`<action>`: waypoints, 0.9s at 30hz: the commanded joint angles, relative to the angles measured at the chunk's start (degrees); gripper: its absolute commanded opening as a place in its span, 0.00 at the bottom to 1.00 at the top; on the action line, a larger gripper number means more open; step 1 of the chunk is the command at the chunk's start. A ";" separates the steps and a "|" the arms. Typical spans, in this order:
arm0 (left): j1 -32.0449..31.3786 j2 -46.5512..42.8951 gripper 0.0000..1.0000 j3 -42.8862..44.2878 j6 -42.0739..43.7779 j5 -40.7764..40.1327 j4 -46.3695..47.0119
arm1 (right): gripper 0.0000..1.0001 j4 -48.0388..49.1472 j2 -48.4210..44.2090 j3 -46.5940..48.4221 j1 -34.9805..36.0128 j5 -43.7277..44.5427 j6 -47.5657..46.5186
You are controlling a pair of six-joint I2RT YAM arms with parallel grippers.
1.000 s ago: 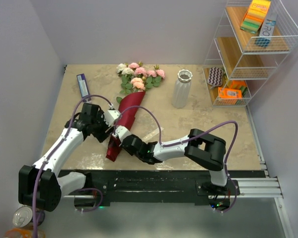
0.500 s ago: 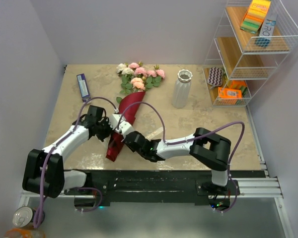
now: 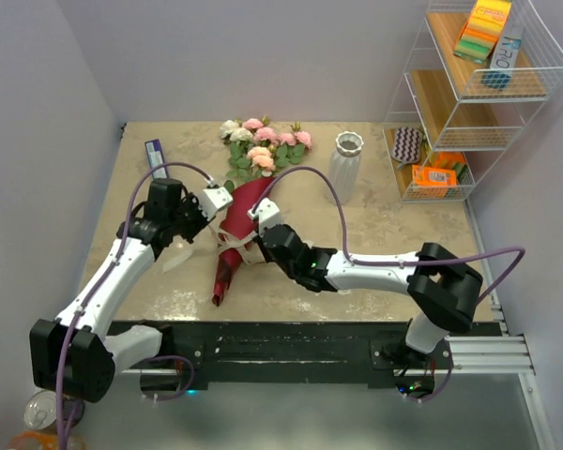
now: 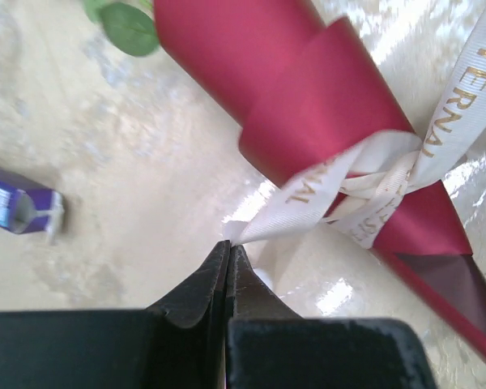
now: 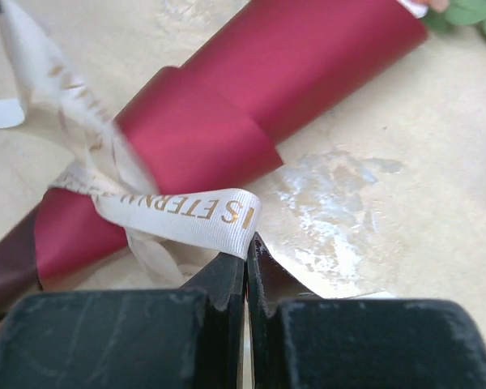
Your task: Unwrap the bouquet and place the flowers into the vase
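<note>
The bouquet (image 3: 244,230) lies on the table, its dark red paper cone (image 4: 308,105) pointing at the near edge. The flowers (image 3: 263,145), pink, peach and cream, show at its far end. A beige ribbon (image 4: 340,174) with gold letters is knotted round the cone. My left gripper (image 3: 223,197) is left of the cone; in the left wrist view this gripper (image 4: 229,241) is shut on one ribbon end. My right gripper (image 3: 256,211) is at the cone's right side, and in the right wrist view it (image 5: 247,243) is shut on a ribbon loop (image 5: 186,215). The white ribbed vase (image 3: 344,167) stands upright to the right of the flowers.
A small blue-purple box (image 3: 155,159) lies at the far left of the table. A white wire shelf (image 3: 469,94) with sponges and boxes stands at the right edge. Walls close in the left and far sides.
Both grippers have shut on the ribbon and moved away from the near edge. The cone's tip has swung a little to the right and the ribbon is drawn out to both sides.
</note>
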 commanded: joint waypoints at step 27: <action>0.14 -5.62 0.00 11.74 -8.62 -13.23 2.62 | 0.00 -12.41 -24.84 -8.60 -0.73 13.18 6.96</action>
